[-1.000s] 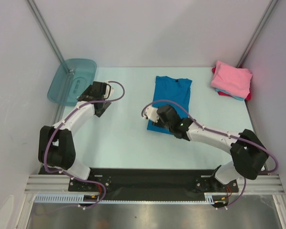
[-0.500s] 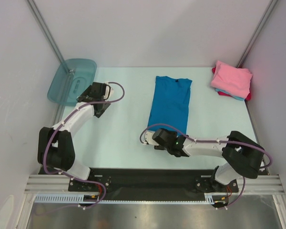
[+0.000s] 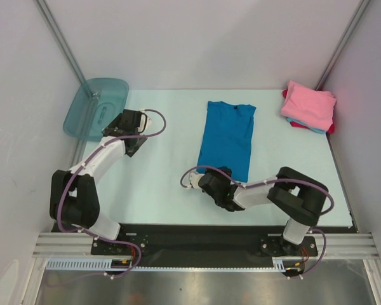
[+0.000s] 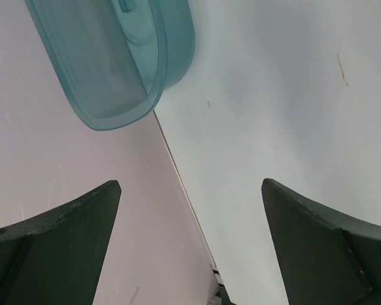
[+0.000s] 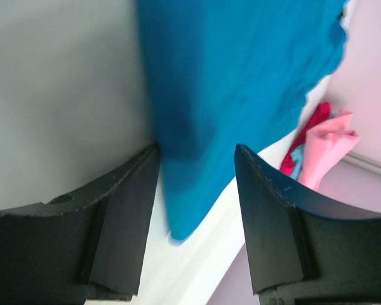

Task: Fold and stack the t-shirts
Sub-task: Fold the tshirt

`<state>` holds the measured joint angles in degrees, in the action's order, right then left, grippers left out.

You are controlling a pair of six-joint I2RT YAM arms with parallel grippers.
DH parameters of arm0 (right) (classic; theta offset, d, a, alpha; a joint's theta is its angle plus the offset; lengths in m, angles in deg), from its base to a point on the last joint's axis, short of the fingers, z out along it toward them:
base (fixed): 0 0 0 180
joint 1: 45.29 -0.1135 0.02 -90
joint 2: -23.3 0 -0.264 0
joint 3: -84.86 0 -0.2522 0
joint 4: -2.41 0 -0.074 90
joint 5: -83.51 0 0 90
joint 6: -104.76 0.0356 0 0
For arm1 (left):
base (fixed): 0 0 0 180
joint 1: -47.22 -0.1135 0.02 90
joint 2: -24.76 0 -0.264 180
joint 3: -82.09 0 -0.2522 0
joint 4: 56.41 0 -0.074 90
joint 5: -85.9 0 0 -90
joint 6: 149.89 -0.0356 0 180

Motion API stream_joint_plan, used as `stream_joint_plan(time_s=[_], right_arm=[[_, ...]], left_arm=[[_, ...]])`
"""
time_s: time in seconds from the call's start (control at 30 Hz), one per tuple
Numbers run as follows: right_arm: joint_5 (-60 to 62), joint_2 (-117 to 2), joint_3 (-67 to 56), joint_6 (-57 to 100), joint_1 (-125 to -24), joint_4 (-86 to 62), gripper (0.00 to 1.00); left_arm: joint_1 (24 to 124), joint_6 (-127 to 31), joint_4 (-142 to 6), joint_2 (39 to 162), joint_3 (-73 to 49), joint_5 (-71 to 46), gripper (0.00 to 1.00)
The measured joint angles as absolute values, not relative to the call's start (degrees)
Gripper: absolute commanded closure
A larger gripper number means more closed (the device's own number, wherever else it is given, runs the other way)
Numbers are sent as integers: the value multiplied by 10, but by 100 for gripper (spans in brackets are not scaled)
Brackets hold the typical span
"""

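Observation:
A bright blue t-shirt lies flat and lengthwise in the middle of the table, collar toward the back. My right gripper sits low at its near left corner. In the right wrist view the right gripper is open, and the blue t-shirt's corner lies on the table between the two black fingers, held by neither. A folded pink t-shirt tops a stack at the back right, with red and light blue edges under it. My left gripper is wide open and empty, far from the shirts.
A translucent teal tub stands at the back left corner, just ahead of the left gripper; the tub shows empty in the left wrist view. White walls close the table on three sides. The stack lies against the right wall.
The right arm drew back toward the near edge, from over the blue shirt's lower part to its near corner. Its jaws widened a little. The left arm stayed still.

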<state>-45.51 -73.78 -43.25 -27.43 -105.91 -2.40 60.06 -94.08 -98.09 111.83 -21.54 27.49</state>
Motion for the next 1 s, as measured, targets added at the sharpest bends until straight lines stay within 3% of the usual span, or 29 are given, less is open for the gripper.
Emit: stream_joint_plan(time_s=[0.17,0.27,0.3,0.33,0.77,1.0], right_arm=[[-491,-810,-416,-336,-998,103,42],[-483,-818,-419,-352,-983,133,71],[-479,-820,-422,-353,-982,131,96],[-474,-821,-425,-357,-982,128,100],[-421,-682,-434,-365,-1038,-73,100],[-459,-623,-402,-393,-1063,-87,100]], left_arm=[[601,-949,-977,1108,-219,277,0],[601,-953,-975,1100,-224,278,0],[601,-955,-974,1099,-225,279,0],[601,-956,-974,1099,-225,279,0],[601,-960,-971,1100,-225,287,0],[601,-960,-970,1100,-225,287,0]])
